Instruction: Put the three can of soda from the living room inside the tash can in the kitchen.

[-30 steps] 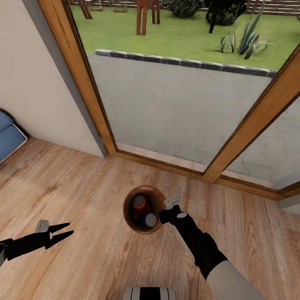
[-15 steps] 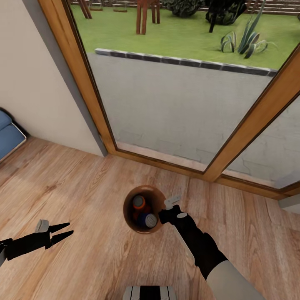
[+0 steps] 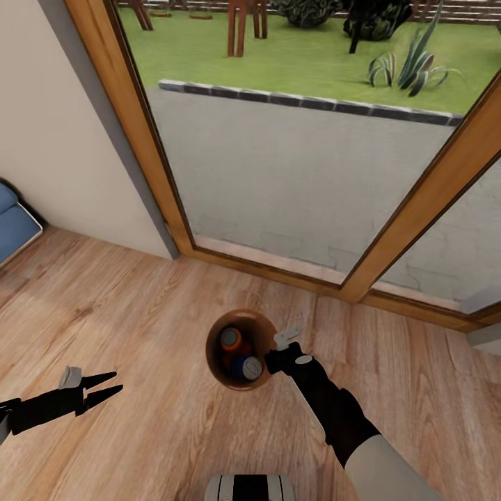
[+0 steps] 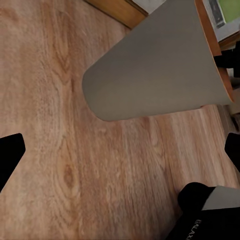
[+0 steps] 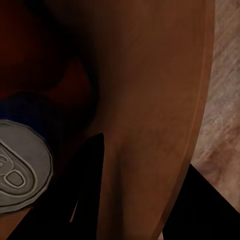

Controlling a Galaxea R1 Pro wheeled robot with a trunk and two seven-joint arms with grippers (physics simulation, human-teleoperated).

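Observation:
The trash can [image 3: 217, 365] hangs above the wood floor, its brown inside facing up. An orange soda can [image 3: 231, 339] and a dark blue soda can [image 3: 248, 367] with a silvery top lie inside; I cannot make out a third. My right gripper [image 3: 273, 358] is shut on the bin's right rim. In the right wrist view one finger [image 5: 92, 170] sits inside the wall [image 5: 150, 100], the other outside, beside the blue can [image 5: 20, 170]. My left gripper [image 3: 104, 388] hangs open at the lower left. Its wrist view shows the bin's grey outside [image 4: 155, 65].
Wood-framed glass doors [image 3: 390, 243] stand just beyond the bin, with paving and lawn outside. A beige wall [image 3: 62, 139] runs at the left, and a blue sofa corner [image 3: 12, 226] shows at the left edge. Plank floor [image 3: 139, 306] surrounds the bin.
The whole view has shifted very slightly, so the camera moved. The bin, its cans and both grippers keep their places relative to each other.

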